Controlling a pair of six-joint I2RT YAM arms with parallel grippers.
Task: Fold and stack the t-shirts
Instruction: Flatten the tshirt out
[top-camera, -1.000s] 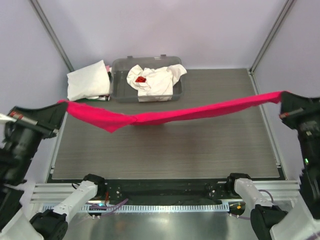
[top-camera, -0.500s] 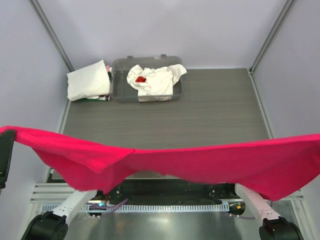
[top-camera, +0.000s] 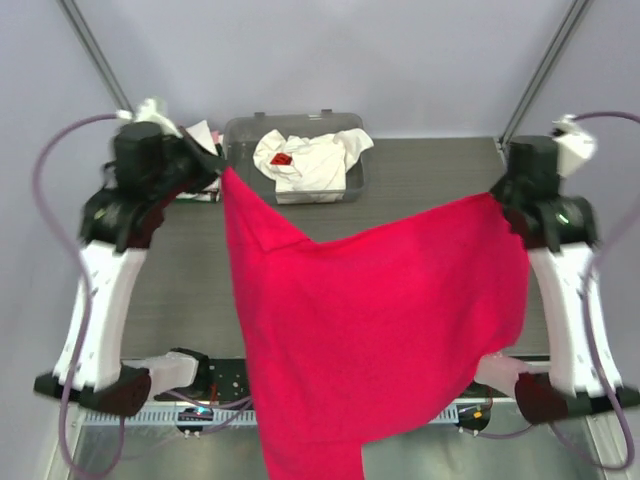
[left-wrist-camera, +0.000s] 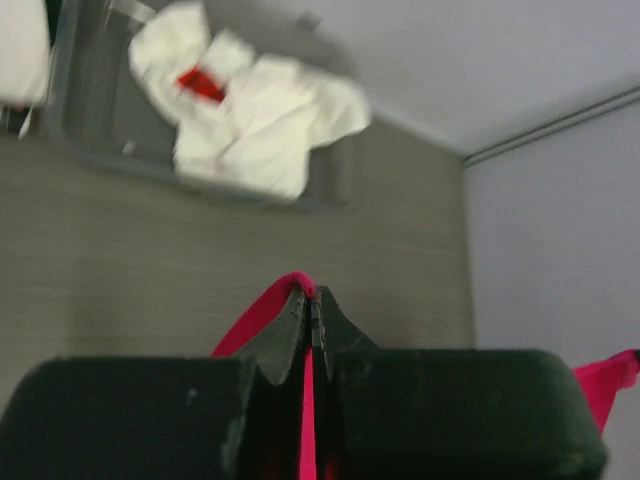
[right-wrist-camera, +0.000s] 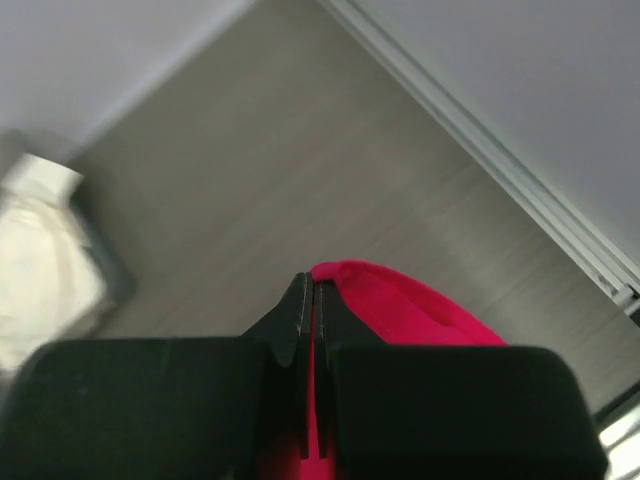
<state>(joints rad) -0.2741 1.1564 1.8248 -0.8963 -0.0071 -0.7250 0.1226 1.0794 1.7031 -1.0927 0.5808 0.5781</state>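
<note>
A crimson red t-shirt (top-camera: 370, 320) hangs spread as a wide sheet between my two raised grippers, its lower end dropping past the near edge of the table. My left gripper (top-camera: 222, 170) is shut on the shirt's upper left corner (left-wrist-camera: 265, 310), close to the tub. My right gripper (top-camera: 497, 198) is shut on the upper right corner (right-wrist-camera: 400, 310). White t-shirts (top-camera: 310, 160), one with a small red mark (top-camera: 282, 159), lie crumpled in the clear grey tub (top-camera: 300, 121). In the left wrist view they (left-wrist-camera: 250, 110) lie beyond the fingertips.
The grey striped table (top-camera: 430, 170) runs to the back wall. Metal frame posts (top-camera: 545, 70) stand at the back corners. A folded white cloth (left-wrist-camera: 20, 50) lies left of the tub, mostly hidden by my left arm (top-camera: 110, 250) in the top view.
The red shirt was a stretched band near the front edge. Both grippers have swung toward the back of the table and closer together, and the shirt now hangs open as a sheet.
</note>
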